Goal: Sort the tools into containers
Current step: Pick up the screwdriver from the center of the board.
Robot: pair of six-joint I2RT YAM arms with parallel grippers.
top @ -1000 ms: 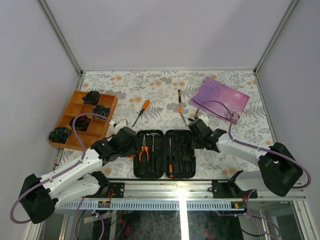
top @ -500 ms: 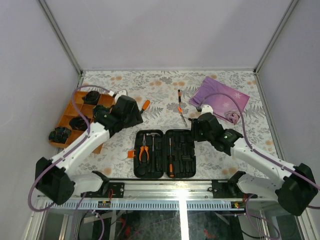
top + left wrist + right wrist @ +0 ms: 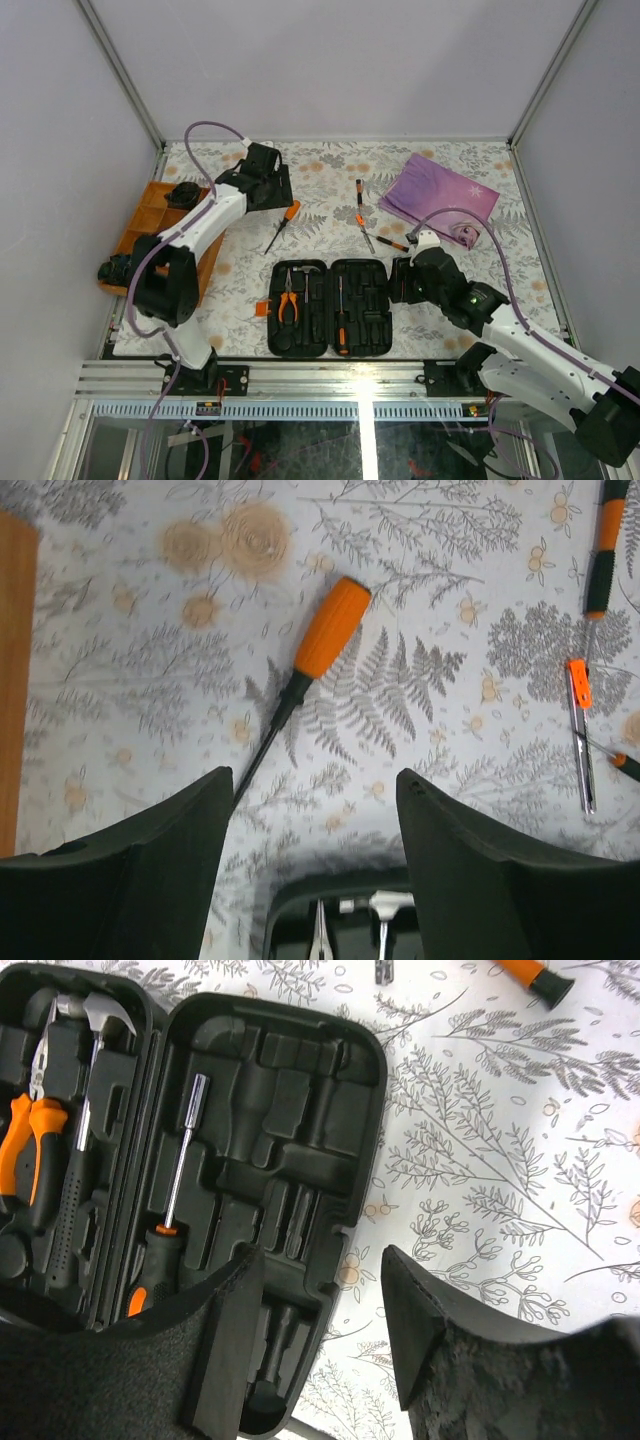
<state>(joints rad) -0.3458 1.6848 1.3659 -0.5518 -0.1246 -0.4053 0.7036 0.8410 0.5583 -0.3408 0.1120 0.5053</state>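
The black tool case [image 3: 330, 307] lies open near the front edge. It holds orange-handled pliers [image 3: 288, 305], a hammer [image 3: 306, 275] and a black-and-orange screwdriver [image 3: 340, 318]. In the right wrist view the pliers [image 3: 30, 1150], hammer [image 3: 90, 1060] and screwdriver [image 3: 165, 1240] sit in their slots. A loose orange-handled screwdriver [image 3: 283, 222] lies behind the case, and up to three small tools [image 3: 361, 210] lie further right. My left gripper [image 3: 272, 192] is open and empty, hovering near that screwdriver [image 3: 320, 645]. My right gripper [image 3: 403, 280] is open and empty over the case's right edge [image 3: 370, 1160].
An orange divided tray [image 3: 140, 225] with black coiled lumps stands at the left, partly behind my left arm. A purple cloth [image 3: 440, 195] lies at the back right. A black-and-orange tool [image 3: 603, 540] and a small orange-tipped tool [image 3: 580, 730] lie on the floral table cover.
My left arm has swung from the case's left side to the back, above the loose orange-handled screwdriver. My right arm has risen, beside the case.
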